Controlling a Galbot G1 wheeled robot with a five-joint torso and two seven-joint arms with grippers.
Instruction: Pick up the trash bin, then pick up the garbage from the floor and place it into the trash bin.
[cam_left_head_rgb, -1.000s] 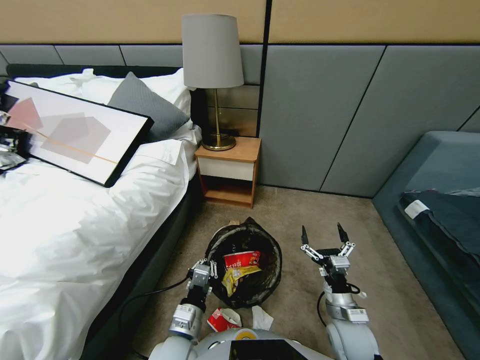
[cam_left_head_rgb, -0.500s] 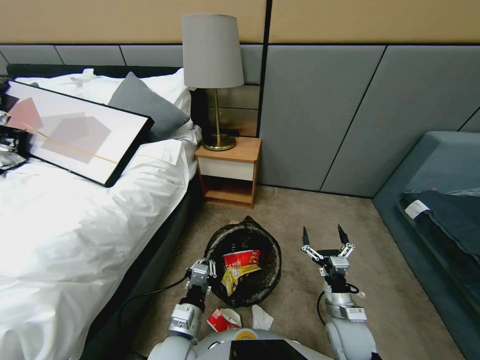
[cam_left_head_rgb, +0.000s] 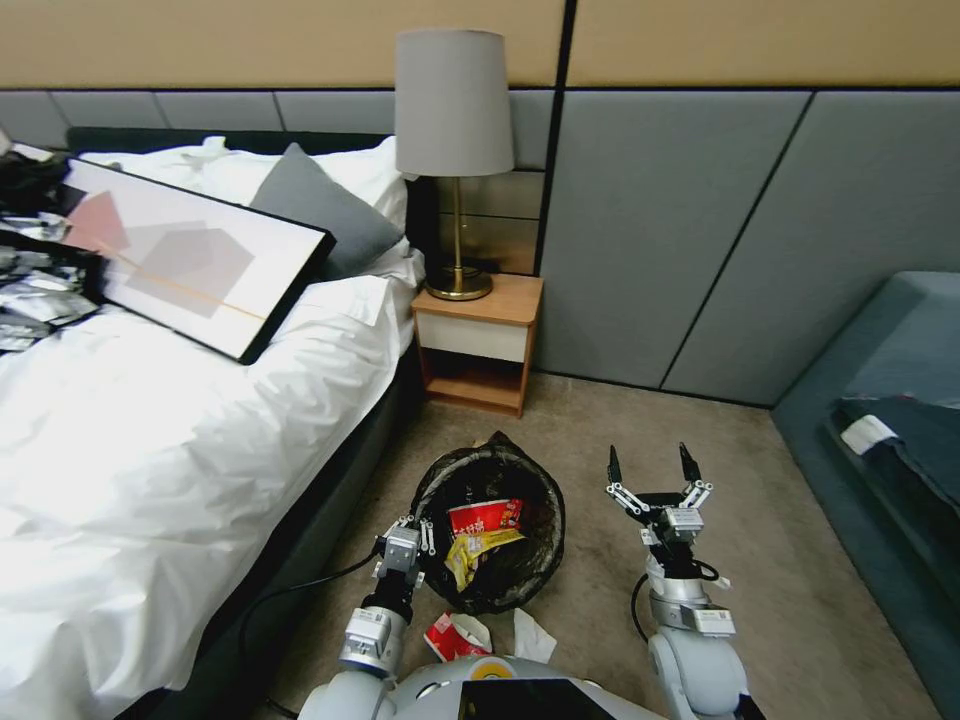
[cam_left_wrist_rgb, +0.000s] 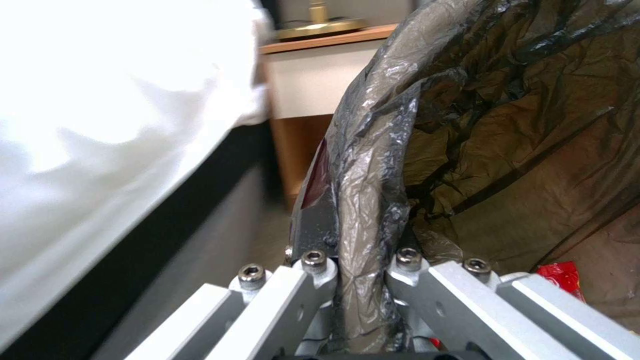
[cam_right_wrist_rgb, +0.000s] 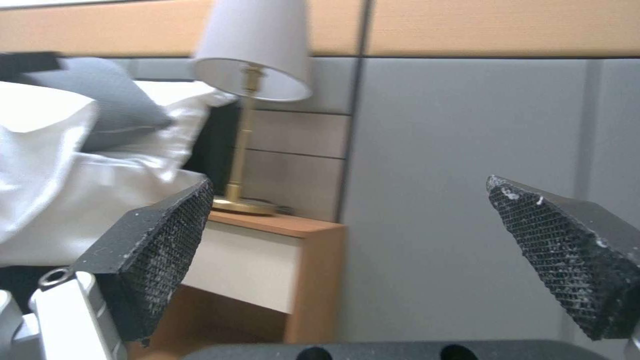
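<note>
Bin (cam_left_head_rgb: 490, 530) by the bed, rim clamped in left gripper (cam_left_head_rgb: 402, 548) jaws, wrappers (cam_left_head_rgb: 482, 533) inside; right gripper (cam_left_head_rgb: 655, 480) jaws apart beside bin; red wrapper (cam_left_head_rgb: 455, 636) and tissue (cam_left_head_rgb: 530, 636) left on floor.

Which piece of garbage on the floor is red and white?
The crumpled wrapper, lying just below the trash bin near the left hand. The white tissue beside it has no red.

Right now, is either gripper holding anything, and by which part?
The left gripper is shut on the trash bin, pinching its bag-covered rim. The right gripper is open and holds nothing.
</note>
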